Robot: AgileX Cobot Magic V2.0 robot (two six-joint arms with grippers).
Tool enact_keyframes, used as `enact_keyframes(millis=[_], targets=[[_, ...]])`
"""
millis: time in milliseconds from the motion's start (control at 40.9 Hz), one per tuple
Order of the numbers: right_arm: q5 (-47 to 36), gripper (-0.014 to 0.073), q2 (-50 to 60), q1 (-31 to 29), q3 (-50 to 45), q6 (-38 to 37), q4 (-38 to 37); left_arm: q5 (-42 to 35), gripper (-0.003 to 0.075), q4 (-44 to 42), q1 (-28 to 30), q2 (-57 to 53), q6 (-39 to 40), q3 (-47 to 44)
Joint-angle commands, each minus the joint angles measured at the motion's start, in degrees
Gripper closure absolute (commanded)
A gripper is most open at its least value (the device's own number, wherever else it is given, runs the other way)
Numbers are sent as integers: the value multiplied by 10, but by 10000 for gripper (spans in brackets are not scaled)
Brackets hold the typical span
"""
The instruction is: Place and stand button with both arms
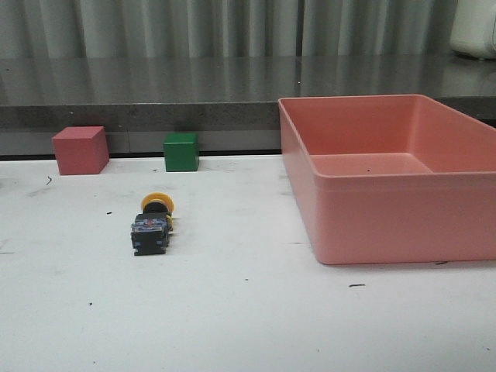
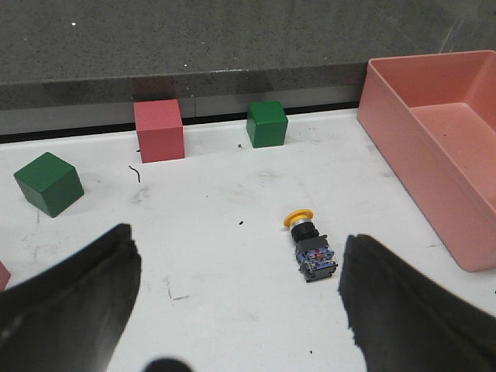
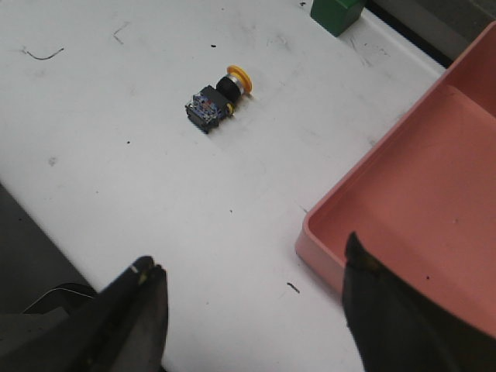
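Note:
The button [image 1: 153, 226] lies on its side on the white table, left of centre, yellow cap pointing away from me and its base block toward me. It also shows in the left wrist view [image 2: 311, 246] and in the right wrist view [image 3: 216, 99]. My left gripper [image 2: 240, 271] is open and empty, held above the table; the button lies on the table well below it. My right gripper [image 3: 252, 291] is open and empty, well short of the button, beside the bin's corner. Neither arm shows in the front view.
A large pink bin [image 1: 387, 174] stands on the right. A pink cube [image 1: 80, 149] and a green cube [image 1: 181, 151] sit at the table's back edge. A second green cube [image 2: 48, 183] lies further left. A dark raised ledge [image 1: 155, 93] runs behind.

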State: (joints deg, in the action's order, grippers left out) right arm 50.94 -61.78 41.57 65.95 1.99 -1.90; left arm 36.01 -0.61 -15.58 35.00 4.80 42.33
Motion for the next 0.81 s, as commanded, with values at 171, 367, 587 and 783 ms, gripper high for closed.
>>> enact_keyframes(millis=[171,367,587,783], targets=[[-63,97,138,-3,-84,8,0,-42,209,0,-5,4,6,18],[-89,97,235,-3,-156,8,0,-42,209,0,-5,4,6,18],[-101,97,321,-3,-216,8,0,-42,209,0,-5,4,6,18],[-115,97,370,-3,-253,8,0,-42,209,0,-5,4,6,18]])
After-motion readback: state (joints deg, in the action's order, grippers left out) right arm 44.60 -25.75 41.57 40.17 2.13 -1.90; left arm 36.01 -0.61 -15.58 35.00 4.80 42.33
